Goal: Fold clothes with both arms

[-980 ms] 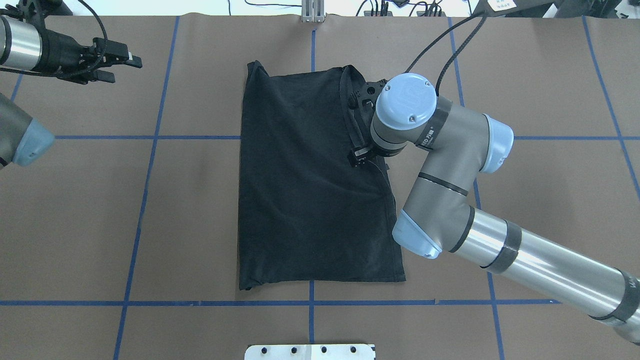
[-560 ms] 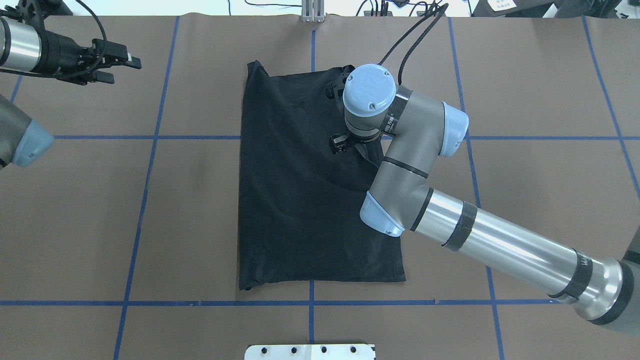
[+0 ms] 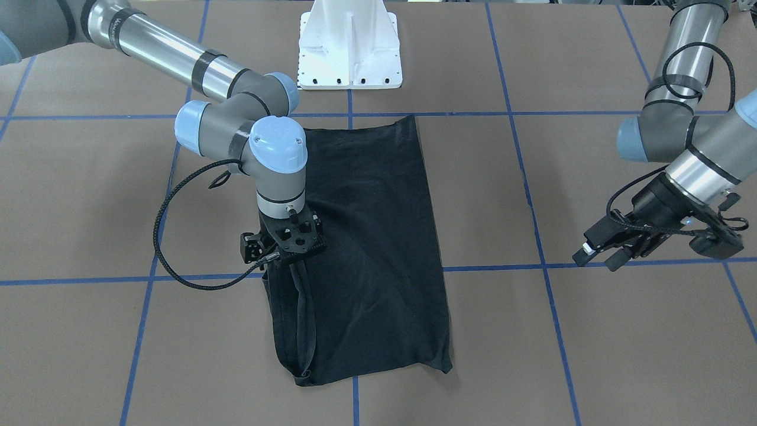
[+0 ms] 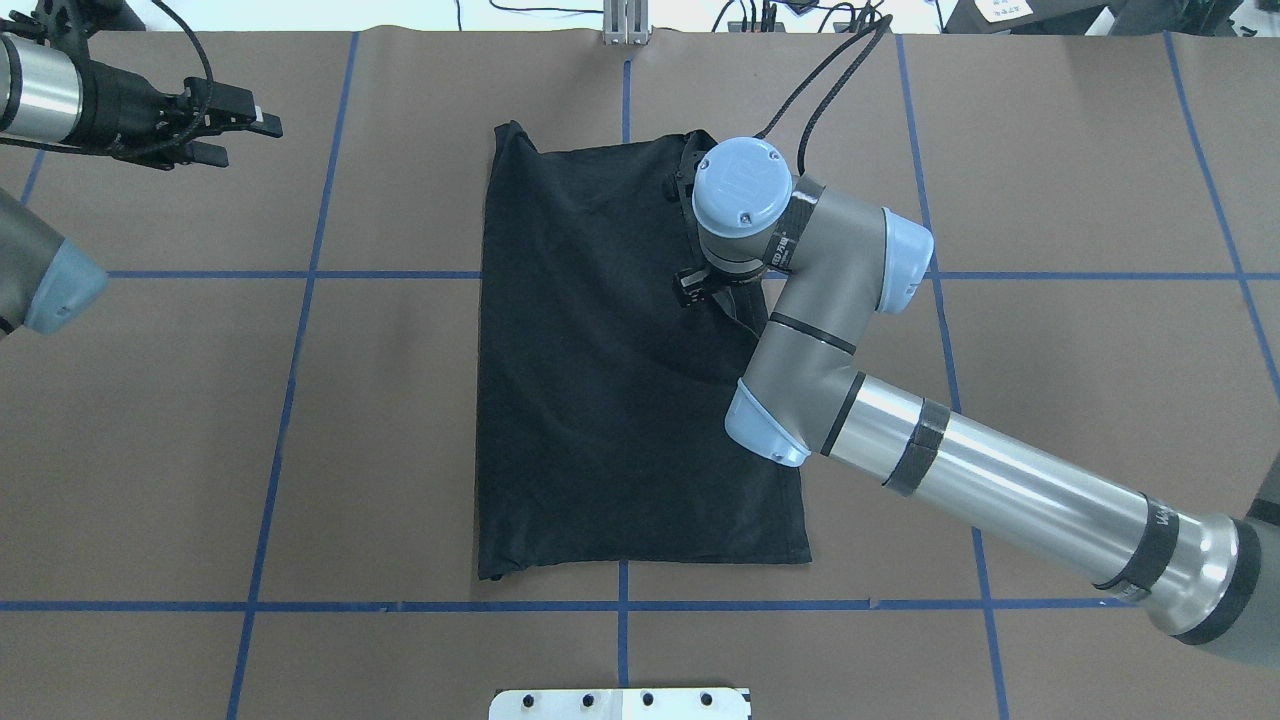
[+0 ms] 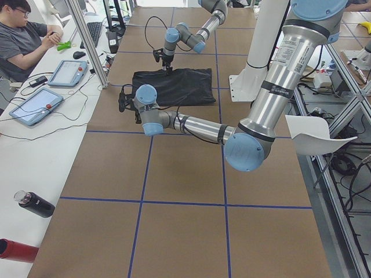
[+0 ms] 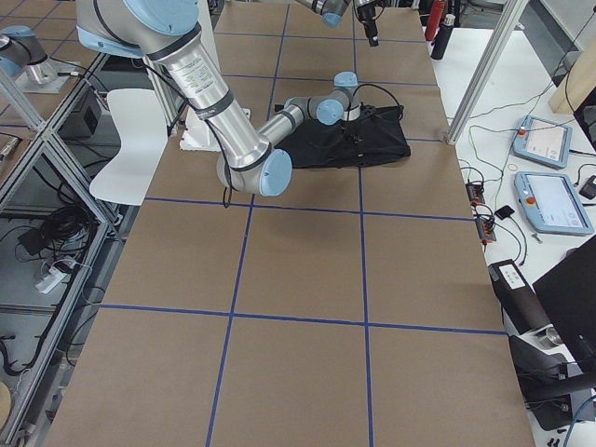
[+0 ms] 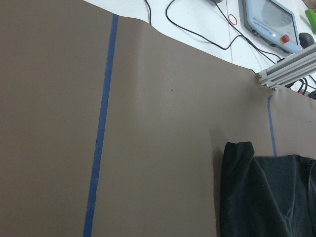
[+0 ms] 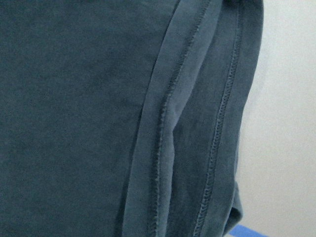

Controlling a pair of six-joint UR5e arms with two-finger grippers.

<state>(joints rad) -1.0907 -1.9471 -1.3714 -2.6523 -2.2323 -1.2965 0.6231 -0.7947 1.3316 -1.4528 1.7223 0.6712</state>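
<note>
The black T-shirt [image 4: 600, 400] lies folded in a tall rectangle at the table's middle; it also shows in the front view [image 3: 372, 236] and the left wrist view [image 7: 266, 197]. No print shows. My right arm's wrist [image 4: 742, 200] stands over the shirt's far right part. My right gripper [image 3: 293, 265] points down at a doubled hem there; its fingers are hidden, so I cannot tell open from shut. The right wrist view shows hem seams [image 8: 163, 123] close up. My left gripper [image 4: 250, 140] hangs open and empty at the far left, well away from the shirt; it also shows in the front view [image 3: 597, 263].
The brown table cover carries a grid of blue tape lines [image 4: 300, 274]. The white pedestal base [image 3: 349, 47] sits at the robot's edge. A metal post [image 4: 626, 22] stands at the far edge. A seated operator [image 5: 23, 35] and control tablets [image 5: 35, 104] are beyond it.
My right arm swung left over the shirt's far right part, then eased back slightly right. The shirt's outline and my left arm have not moved.
</note>
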